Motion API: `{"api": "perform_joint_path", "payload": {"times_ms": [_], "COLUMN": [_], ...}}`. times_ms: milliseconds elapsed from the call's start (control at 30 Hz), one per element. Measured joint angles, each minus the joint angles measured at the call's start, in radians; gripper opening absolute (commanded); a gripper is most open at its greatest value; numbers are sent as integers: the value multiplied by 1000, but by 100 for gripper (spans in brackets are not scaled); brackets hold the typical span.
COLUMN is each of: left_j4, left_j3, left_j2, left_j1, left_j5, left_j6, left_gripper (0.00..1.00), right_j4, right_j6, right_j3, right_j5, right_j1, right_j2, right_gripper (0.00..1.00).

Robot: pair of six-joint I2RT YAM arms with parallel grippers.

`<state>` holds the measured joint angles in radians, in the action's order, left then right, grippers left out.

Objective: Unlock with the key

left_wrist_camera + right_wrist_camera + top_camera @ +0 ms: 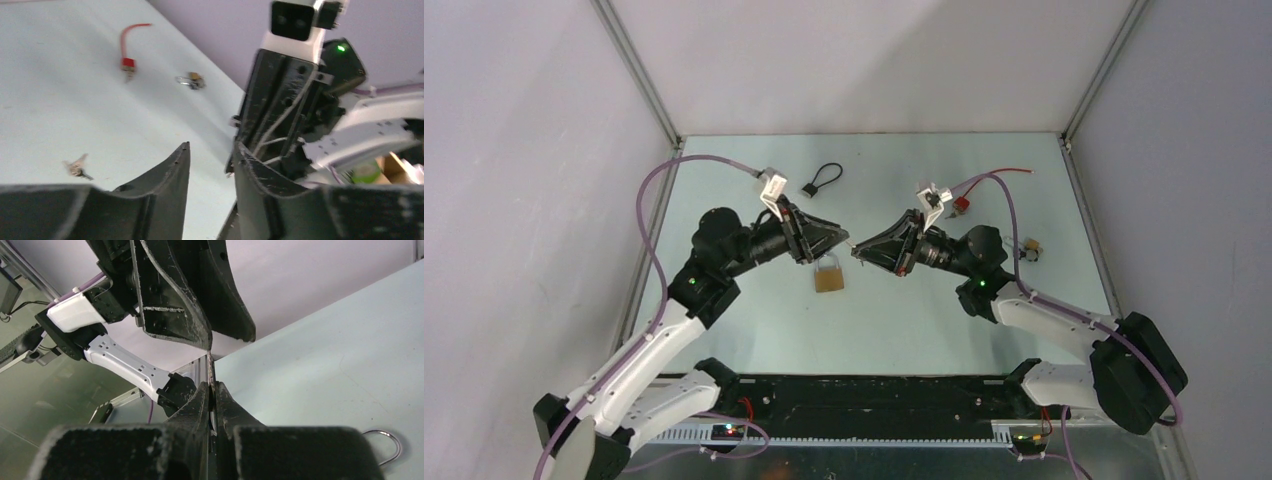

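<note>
Both nearly tip to tip near the brass padlock [828, 277] lying on the surface [904, 320]: right end effector [212, 386] pinched onto the thin key [211, 365], left end effector [210, 145] parted just beside the key's tip.

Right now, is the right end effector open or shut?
Shut. In its wrist view the right end effector has its fingers pressed onto a thin metal strip, likely the key.

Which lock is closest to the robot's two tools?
The big gold padlock, lying right by where the left tool and right tool meet. The black-loop lock, red lock and small lock sit farther away.
</note>
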<state>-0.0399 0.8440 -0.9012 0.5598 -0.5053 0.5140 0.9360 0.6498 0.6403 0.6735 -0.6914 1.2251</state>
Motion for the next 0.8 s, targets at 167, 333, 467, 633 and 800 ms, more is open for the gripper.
{"api": "perform_joint_path", "payload": {"times_ms": [167, 333, 467, 633, 800], "left_j4": [38, 114, 170, 314, 510], "left_j3": [-46, -79, -160, -162, -83], "left_j2": [73, 134, 167, 47, -195], "left_j1": [-41, -150, -231, -250, -250], "left_j5": [186, 278, 312, 351, 409], "left_j6": [55, 109, 160, 196, 195], "left_gripper": [98, 100, 98, 91, 93], "right_j4": [-55, -143, -241, -363, -474], "right_j6": [5, 4, 2, -3, -1], "right_j3": [-13, -29, -33, -35, -35], "right_j5": [-34, -91, -157, -248, -335], "right_j1": [0, -3, -14, -40, -60], "right_j2": [-19, -55, -82, -115, -120], "right_gripper": [0, 0, 0, 0, 0]}}
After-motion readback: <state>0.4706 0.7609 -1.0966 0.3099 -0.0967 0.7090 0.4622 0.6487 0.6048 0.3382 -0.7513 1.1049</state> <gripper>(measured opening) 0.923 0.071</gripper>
